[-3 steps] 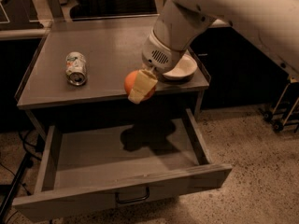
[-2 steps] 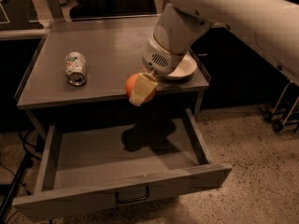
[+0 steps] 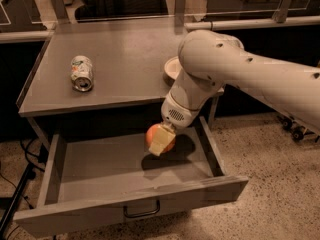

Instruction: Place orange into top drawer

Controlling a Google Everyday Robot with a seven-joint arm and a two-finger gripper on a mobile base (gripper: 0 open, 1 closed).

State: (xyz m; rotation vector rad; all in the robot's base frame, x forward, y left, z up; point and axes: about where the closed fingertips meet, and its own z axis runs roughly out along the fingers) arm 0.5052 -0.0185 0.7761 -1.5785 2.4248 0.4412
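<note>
The orange (image 3: 154, 135) is round and smooth, held between the cream fingers of my gripper (image 3: 160, 139). The gripper is shut on it and hangs inside the open top drawer (image 3: 100, 169), just above its floor at the right of centre. A shadow lies under the orange on the drawer floor. The drawer is a wide shallow grey box pulled fully out, with a flat front panel and a dark curved handle (image 3: 142, 211). My white arm (image 3: 240, 79) comes in from the right across the tabletop's front edge.
A soda can (image 3: 81, 73) lies on the grey tabletop (image 3: 120, 59) at the left. A cream bowl (image 3: 172, 69) sits at the table's right, mostly hidden by my arm. Table legs and cables stand at the left on the speckled floor.
My gripper has carried the orange forward off the tabletop's front edge and down into the open drawer.
</note>
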